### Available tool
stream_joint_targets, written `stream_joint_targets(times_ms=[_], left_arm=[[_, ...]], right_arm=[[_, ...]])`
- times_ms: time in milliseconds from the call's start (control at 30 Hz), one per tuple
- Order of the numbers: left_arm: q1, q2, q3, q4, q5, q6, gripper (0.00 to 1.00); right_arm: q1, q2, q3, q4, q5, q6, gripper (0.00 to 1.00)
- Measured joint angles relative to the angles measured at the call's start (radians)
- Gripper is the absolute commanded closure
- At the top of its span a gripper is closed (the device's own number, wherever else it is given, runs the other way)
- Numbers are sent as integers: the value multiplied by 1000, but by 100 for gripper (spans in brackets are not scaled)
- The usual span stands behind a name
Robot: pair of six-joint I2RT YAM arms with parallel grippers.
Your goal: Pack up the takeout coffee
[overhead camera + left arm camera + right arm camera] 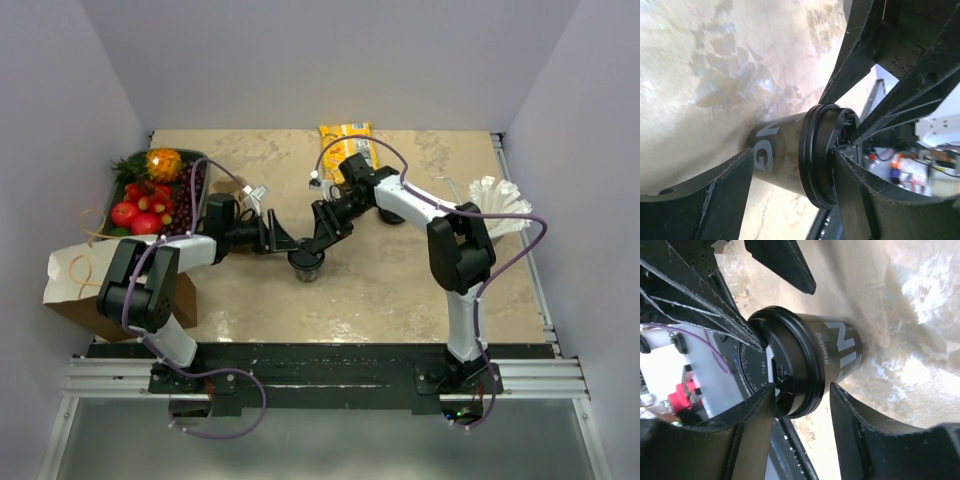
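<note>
Since packing wants a sealed cup, the paper bag waits near-left; mid-worktop stands the coffee cup; the left claw has a fingertip on its lid, spread, likely pressing it down; the right claw, spread too, works the lid.

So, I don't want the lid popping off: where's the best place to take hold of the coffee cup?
The cup stands upright on the table, so come in level from the side and close on its straight wall just under the lid. The lid's wider rim should stop it slipping.
</note>
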Motion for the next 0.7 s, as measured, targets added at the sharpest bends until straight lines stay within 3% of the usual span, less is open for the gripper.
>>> stream_joint_targets(times_ms=[700], left_arm=[[1,-109,-2,-14,-98,76,32]], right_arm=[[0,-45,36,-51,81,-103,42]])
